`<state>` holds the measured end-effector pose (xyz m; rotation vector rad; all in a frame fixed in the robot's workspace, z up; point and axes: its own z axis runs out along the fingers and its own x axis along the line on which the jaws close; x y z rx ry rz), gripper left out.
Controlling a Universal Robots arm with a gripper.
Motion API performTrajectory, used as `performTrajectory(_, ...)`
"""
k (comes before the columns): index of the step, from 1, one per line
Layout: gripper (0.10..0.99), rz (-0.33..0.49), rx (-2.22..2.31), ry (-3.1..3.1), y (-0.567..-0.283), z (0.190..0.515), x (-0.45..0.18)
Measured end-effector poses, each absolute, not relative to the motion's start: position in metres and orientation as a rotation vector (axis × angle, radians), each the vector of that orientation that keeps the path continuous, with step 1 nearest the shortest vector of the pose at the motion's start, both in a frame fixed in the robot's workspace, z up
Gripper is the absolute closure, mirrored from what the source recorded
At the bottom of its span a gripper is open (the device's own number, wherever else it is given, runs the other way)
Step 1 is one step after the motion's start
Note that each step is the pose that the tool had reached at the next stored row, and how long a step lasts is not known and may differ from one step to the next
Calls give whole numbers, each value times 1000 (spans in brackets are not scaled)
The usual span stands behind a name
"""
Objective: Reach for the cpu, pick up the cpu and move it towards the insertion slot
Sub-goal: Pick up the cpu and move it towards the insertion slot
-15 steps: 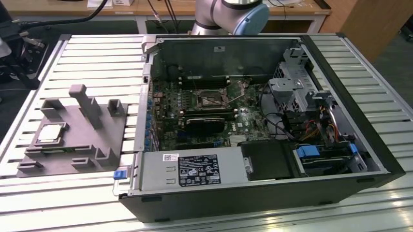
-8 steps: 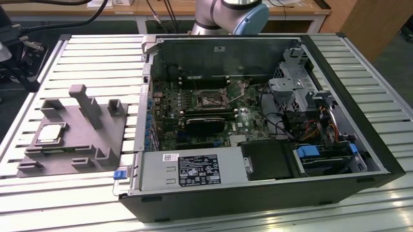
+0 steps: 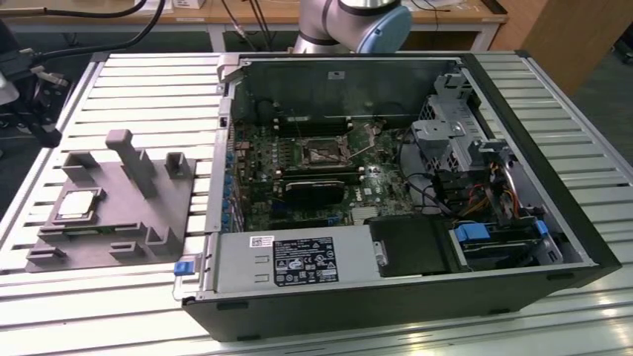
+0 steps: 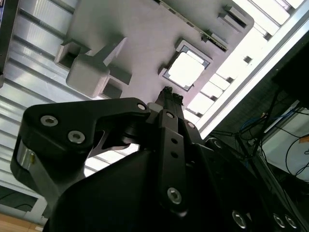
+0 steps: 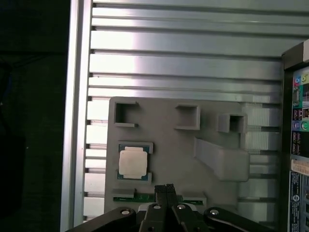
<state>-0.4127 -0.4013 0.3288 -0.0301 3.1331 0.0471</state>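
The cpu [image 5: 132,162] rests on the grey fixture plate [image 5: 169,145] atop the slatted aluminium table [image 5: 183,48], with the gripper [image 5: 164,189] over the plate, closed and empty.

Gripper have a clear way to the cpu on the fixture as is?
Probably yes. The cpu lies uncovered in its pocket on the grey fixture, and the gripper hangs above the fixture, just off the chip. The jaws look shut, so they would likely need opening first.
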Motion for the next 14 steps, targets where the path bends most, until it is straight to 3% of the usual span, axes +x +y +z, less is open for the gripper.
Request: performTrajectory(14, 980, 47, -30, 3128, -401, 307, -425)
